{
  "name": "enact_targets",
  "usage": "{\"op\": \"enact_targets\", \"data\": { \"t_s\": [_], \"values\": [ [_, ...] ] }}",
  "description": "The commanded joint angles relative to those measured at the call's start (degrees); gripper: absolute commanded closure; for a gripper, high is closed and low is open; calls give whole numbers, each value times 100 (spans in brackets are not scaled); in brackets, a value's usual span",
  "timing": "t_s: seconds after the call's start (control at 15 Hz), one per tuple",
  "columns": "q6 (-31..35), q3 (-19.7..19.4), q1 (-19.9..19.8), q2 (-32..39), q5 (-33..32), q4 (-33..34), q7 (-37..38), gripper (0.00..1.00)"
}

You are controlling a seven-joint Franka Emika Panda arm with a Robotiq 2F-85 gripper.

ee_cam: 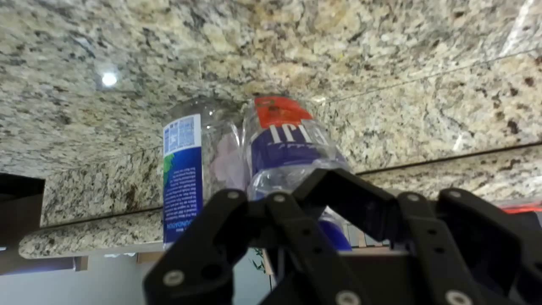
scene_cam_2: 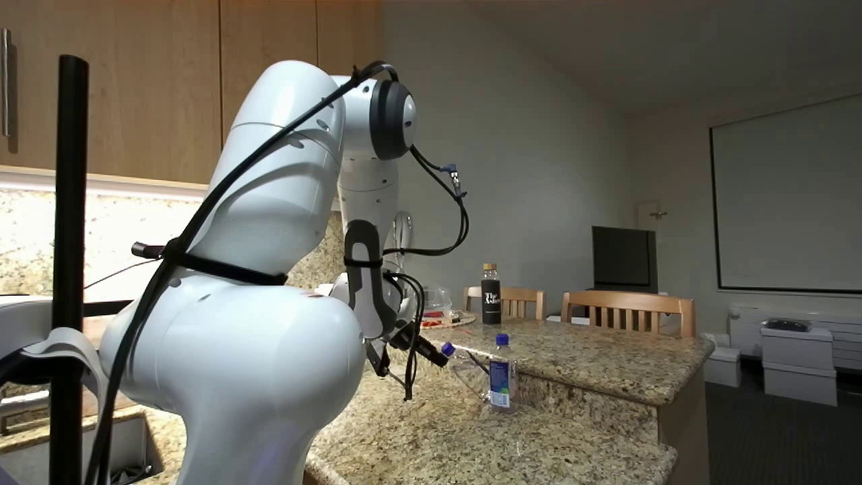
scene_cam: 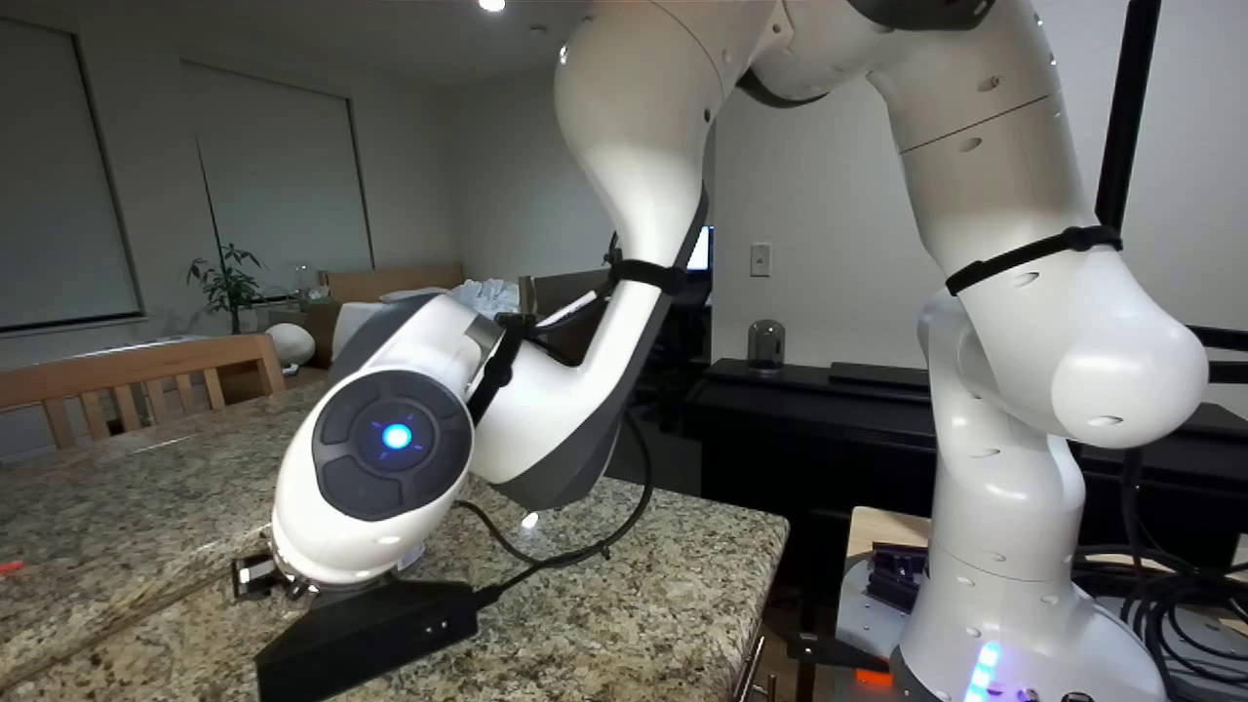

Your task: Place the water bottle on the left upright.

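The clear water bottle with a mostly blue label [ee_cam: 183, 182] stands upright; it shows whole with its blue cap in an exterior view [scene_cam_2: 500, 384]. A near-identical bottle with red on its label [ee_cam: 286, 148] tilts beside it, its base close to the upright bottle's base and its blue cap toward my gripper, also seen in an exterior view [scene_cam_2: 468, 374]. My gripper [ee_cam: 332, 170] has its fingertips together in a peak over the tilted bottle's neck area. The tilted cap shows past the left finger; whether they touch I cannot tell. The wrist [scene_cam: 390, 526] hides both bottles in an exterior view.
A raised granite counter [scene_cam_2: 606, 357] runs behind the bottles, its overhang close to them. On it stand a dark bottle with a wooden cap [scene_cam_2: 491, 300] and a round tray with red items [scene_cam_2: 438, 322]. Chairs [scene_cam_2: 630, 306] stand beyond. A black camera box [scene_cam: 366, 639] sits on the wrist.
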Motion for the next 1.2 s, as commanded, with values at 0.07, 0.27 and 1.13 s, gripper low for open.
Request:
{"op": "enact_targets", "data": {
  "t_s": [0.07, 0.27, 1.13],
  "values": [
    [-393, -18, 28, -419, 146, -140, 18, 92],
    [-545, -26, 11, -498, 170, -147, 12, 92],
    [-742, -213, -98, -601, 554, -171, -63, 92]
  ]
}}
